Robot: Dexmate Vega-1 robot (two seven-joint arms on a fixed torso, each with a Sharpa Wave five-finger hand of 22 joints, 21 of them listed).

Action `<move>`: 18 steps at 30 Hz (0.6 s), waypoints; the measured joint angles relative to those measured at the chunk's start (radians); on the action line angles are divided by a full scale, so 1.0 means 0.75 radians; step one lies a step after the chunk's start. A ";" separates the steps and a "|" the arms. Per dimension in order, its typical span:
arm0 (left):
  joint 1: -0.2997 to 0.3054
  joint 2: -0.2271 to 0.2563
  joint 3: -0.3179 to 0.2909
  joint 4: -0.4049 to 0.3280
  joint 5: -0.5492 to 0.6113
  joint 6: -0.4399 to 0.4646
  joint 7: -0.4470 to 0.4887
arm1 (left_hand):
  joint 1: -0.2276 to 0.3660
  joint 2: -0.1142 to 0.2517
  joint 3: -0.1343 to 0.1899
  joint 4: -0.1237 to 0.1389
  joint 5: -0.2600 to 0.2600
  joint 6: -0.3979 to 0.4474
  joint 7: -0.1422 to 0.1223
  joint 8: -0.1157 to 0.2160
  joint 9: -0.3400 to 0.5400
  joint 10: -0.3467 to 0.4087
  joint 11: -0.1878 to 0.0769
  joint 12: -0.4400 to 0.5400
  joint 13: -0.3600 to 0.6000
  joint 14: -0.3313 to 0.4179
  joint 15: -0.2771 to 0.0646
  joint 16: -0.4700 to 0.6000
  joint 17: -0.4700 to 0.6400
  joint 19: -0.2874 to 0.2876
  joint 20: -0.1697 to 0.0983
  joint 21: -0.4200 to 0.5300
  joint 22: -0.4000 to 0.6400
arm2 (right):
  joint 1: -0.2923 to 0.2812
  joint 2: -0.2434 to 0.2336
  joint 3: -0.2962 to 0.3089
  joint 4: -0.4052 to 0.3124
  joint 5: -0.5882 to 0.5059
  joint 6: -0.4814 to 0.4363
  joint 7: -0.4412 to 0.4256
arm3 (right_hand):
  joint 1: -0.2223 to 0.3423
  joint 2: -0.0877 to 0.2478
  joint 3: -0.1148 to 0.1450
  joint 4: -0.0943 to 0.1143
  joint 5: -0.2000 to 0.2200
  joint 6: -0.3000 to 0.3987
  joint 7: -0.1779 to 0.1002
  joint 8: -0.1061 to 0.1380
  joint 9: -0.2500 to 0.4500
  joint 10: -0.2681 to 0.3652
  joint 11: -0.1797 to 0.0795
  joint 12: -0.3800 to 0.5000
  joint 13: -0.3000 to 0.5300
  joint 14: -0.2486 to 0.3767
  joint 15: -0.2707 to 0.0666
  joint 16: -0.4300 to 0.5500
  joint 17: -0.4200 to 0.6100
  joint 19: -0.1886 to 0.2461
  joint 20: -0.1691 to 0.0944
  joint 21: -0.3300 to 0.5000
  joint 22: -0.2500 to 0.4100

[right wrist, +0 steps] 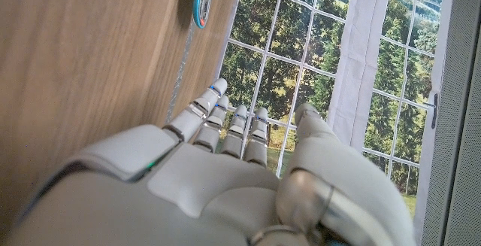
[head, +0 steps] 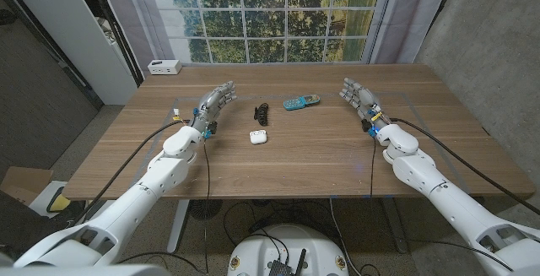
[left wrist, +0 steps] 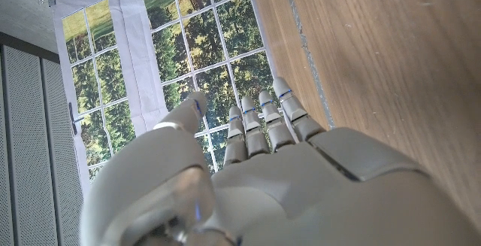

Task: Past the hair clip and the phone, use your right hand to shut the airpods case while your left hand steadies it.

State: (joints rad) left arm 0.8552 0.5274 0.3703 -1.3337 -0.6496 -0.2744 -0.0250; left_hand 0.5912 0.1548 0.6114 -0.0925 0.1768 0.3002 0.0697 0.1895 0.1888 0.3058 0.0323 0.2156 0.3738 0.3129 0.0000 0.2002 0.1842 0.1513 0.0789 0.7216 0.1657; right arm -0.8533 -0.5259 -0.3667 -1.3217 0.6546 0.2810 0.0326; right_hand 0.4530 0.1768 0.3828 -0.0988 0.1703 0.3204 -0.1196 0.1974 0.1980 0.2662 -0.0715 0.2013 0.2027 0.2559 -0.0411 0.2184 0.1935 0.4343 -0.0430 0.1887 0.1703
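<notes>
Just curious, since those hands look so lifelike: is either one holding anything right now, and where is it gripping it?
Nothing is held. The left hand and right hand are both open and apart from the airpods case.

The airpods case (head: 258, 137) is plain white on the brown wood-grain table (head: 295, 162). Beyond the case, the hair clip (head: 262, 110) is black and the phone (head: 300, 102) is teal-edged with a pale face. Both hands are light grey: left hand (head: 215, 100), right hand (head: 358, 95).

White airpods case (head: 258, 137) lies mid-table, just before the black hair clip (head: 261, 110).
</notes>
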 measured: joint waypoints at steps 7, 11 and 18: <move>0.017 0.045 0.001 -0.046 0.002 0.034 -0.003 | 0.055 -0.056 -0.038 -0.075 0.000 0.021 -0.021 0.010 0.008 -0.031 -0.005 0.000 -0.004 -0.048 0.002 -0.010 -0.004 -0.009 0.007 -0.034 0.000 | -0.010 -0.012 0.003 -0.019 0.001 -0.004 0.001 | 0.001 0.001 0.000 0.000 0.000 0.000 0.000 0.000 0.000 0.004 0.010 0.000 0.000 0.000 0.000 0.000 0.000 0.000 0.000 0.000 0.000; 0.031 0.095 0.001 -0.085 0.014 0.076 -0.021 | 0.080 -0.117 -0.087 -0.105 0.000 0.052 -0.026 0.026 0.023 -0.098 -0.009 -0.009 -0.004 -0.125 0.015 -0.022 -0.004 -0.059 0.007 -0.086 0.006 | -0.014 -0.017 0.003 -0.026 -0.007 -0.003 -0.002 | 0.007 -0.004 0.000 0.000 0.000 0.004 -0.004 0.000 0.000 0.000 0.015 0.000 0.000 0.000 0.000 0.000 0.000 0.000 0.000 0.000 0.000; 0.052 0.157 0.001 -0.136 0.042 0.152 -0.025 | 0.073 -0.212 -0.166 -0.097 0.000 0.061 -0.028 0.036 0.041 -0.163 -0.014 -0.009 -0.005 -0.214 0.032 -0.022 -0.004 -0.097 -0.005 -0.147 0.002 | -0.024 -0.025 0.004 -0.039 -0.017 0.003 -0.010 | 0.007 -0.004 0.000 0.000 0.000 0.004 -0.004 0.000 0.000 0.000 0.015 0.000 0.000 0.000 0.000 0.000 -0.004 0.000 0.000 0.000 0.000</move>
State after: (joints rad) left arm 0.8941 0.6453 0.3711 -1.4360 -0.6182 -0.1605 -0.0435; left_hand 0.6459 -0.0041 0.4872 -0.1653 0.1768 0.3461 0.0487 0.2164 0.2192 0.1838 0.0217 0.2091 0.3699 0.1523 0.0237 0.1838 0.1813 0.0782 0.0751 0.6114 0.1674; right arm -0.8711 -0.5444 -0.3634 -1.3512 0.6419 0.2829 0.0252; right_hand 0.4579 0.1739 0.3825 -0.0991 0.1703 0.3234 -0.1226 0.1974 0.1979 0.2659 -0.0605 0.2013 0.2025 0.2559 -0.0410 0.2181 0.1905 0.4342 -0.0430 0.1887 0.1702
